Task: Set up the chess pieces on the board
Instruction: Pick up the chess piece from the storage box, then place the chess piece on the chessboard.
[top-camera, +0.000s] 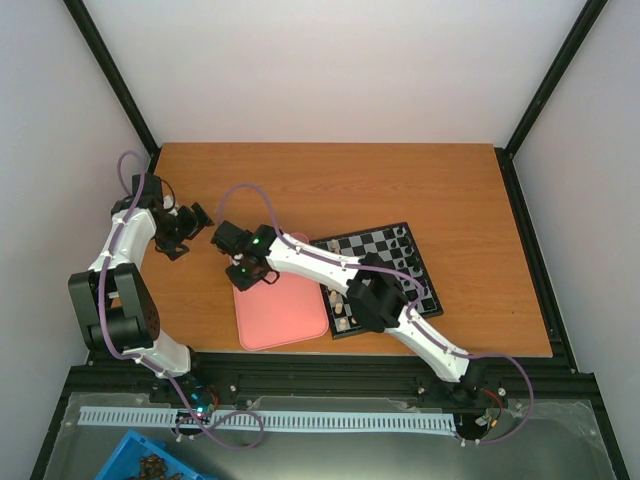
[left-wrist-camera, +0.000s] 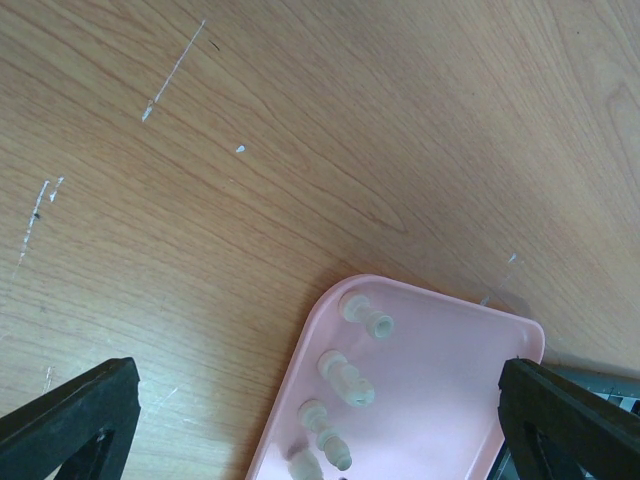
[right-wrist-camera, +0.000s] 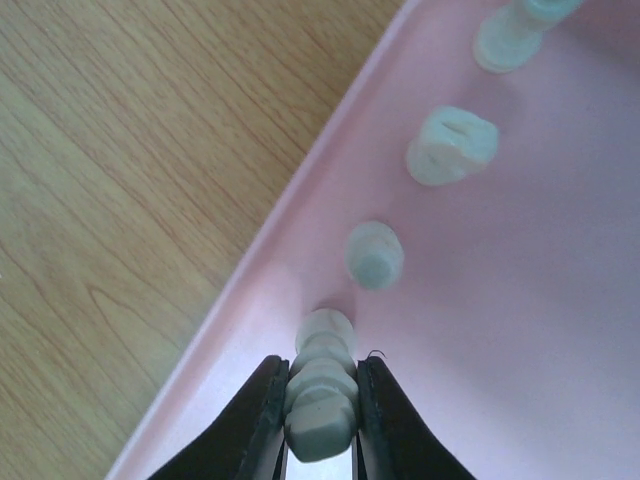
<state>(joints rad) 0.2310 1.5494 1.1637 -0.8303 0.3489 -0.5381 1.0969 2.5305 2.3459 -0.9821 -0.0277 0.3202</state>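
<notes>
The black-and-white board (top-camera: 385, 262) lies right of the pink tray (top-camera: 285, 310). Some cream chess pieces (top-camera: 345, 318) stand along the board's left edge. My right gripper (right-wrist-camera: 320, 425) is low in the tray's far left corner and is shut on a cream chess piece (right-wrist-camera: 322, 395) standing by the tray wall (right-wrist-camera: 250, 290). Three more cream pieces (right-wrist-camera: 375, 255) stand in a row beyond it. In the top view the right gripper (top-camera: 247, 266) covers that corner. My left gripper (top-camera: 190, 225) is open and empty over bare wood left of the tray. Its view shows the tray corner (left-wrist-camera: 440, 380) with several cream pieces (left-wrist-camera: 345, 378).
Dark pieces (top-camera: 405, 240) stand along the board's far right side. The right arm's forearm (top-camera: 330, 262) crosses over the tray and board. A blue bin (top-camera: 150, 465) sits below the table's near edge at the left. Wood table (top-camera: 330, 185) stretches behind.
</notes>
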